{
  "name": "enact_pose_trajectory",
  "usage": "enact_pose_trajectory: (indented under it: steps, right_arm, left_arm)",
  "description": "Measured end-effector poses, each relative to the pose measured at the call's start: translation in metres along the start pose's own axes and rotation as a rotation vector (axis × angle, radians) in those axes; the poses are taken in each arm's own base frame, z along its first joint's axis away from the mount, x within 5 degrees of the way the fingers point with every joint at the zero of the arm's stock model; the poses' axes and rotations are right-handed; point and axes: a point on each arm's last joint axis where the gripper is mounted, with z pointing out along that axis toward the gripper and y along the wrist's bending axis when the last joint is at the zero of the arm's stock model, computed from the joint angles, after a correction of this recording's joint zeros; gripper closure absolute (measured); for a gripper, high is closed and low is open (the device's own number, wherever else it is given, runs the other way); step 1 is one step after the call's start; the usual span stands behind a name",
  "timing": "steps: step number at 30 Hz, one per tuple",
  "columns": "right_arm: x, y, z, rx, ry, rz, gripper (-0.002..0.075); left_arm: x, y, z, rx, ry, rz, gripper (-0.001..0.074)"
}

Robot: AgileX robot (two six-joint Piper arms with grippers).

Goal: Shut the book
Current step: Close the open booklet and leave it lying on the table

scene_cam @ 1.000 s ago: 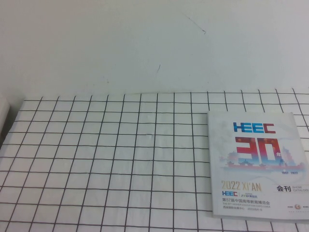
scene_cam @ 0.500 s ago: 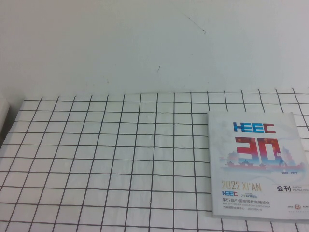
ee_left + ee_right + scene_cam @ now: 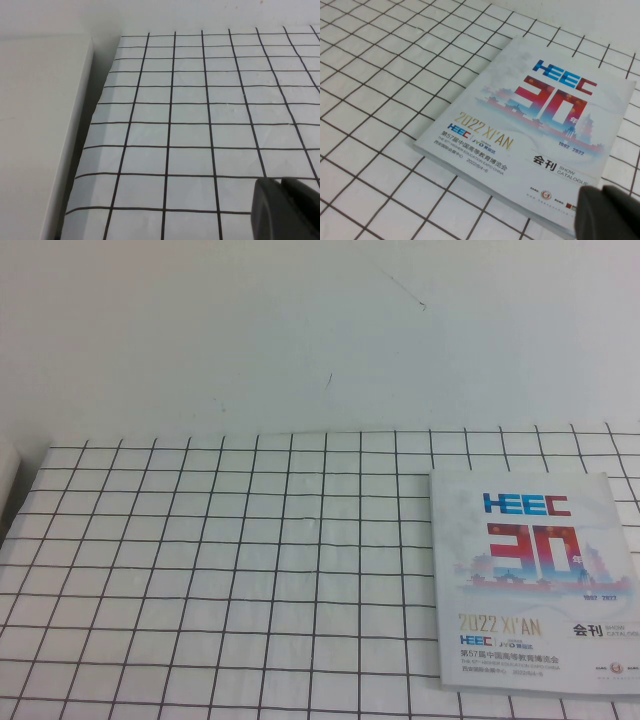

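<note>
The book [image 3: 532, 578] lies flat and closed on the right side of the gridded table [image 3: 230, 570], front cover up, with "HEEC 30" and "2022 XI'AN" printed on it. Neither gripper shows in the high view. In the right wrist view the book [image 3: 530, 115] fills the middle, and my right gripper [image 3: 601, 190] hovers over its near corner, dark fingers pressed together and holding nothing. My left gripper [image 3: 280, 182] sits above bare grid cloth [image 3: 200, 115] on the left side of the table, shut and empty, far from the book.
A white raised ledge [image 3: 40, 130] runs along the left edge of the cloth and shows as a sliver [image 3: 5, 468] in the high view. A plain white wall [image 3: 320, 330] stands behind the table. The book's right edge lies near the right border of the high view.
</note>
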Motion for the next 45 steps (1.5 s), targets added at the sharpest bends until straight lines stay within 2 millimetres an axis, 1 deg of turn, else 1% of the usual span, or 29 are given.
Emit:
enact_pose_trajectory:
  steps: [6, 9, 12, 14, 18, 20, 22, 28, 35, 45]
  right_arm:
    - [0.0, 0.0, 0.0, 0.003, -0.003, -0.002, 0.0729]
    - [0.002, -0.004, -0.006, 0.081, -0.032, -0.06, 0.0729]
    - [0.009, -0.01, -0.009, 0.193, -0.1, -0.065, 0.0729]
    - [0.022, -0.011, -0.002, 0.23, -0.136, -0.025, 0.0729]
    - [0.058, -0.009, 0.02, 0.25, -0.178, 0.026, 0.0729]
    - [0.077, -0.007, 0.034, 0.252, -0.174, 0.04, 0.0729]
    - [0.086, -0.007, 0.041, 0.25, -0.163, 0.051, 0.0729]
    - [0.089, -0.006, 0.042, 0.247, -0.142, 0.07, 0.0729]
    - [0.088, -0.004, 0.042, 0.212, -0.154, 0.139, 0.0729]
    - [0.088, -0.004, 0.042, 0.213, -0.154, 0.147, 0.0729]
  left_arm:
    - [0.0, 0.0, 0.0, 0.0, 0.0, 0.0, 0.0738]
    - [0.0, 0.0, 0.0, 0.0, 0.0, 0.001, 0.0738]
    - [0.0, 0.0, 0.0, 0.0, 0.0, 0.001, 0.0738]
    - [0.0, 0.0, 0.0, 0.0, 0.0, 0.001, 0.0738]
    - [0.0, 0.0, 0.0, 0.0, 0.0, 0.001, 0.0738]
    - [0.0, 0.0, 0.0, 0.0, 0.0, 0.001, 0.0738]
    - [0.0, 0.0, 0.0, 0.0, 0.0, 0.001, 0.0738]
    - [0.0, 0.0, 0.0, 0.0, 0.0, 0.001, 0.0738]
    - [0.0, 0.0, 0.0, 0.0, 0.0, 0.001, 0.0738]
    - [0.0, 0.0, 0.0, 0.0, 0.0, 0.001, 0.0738]
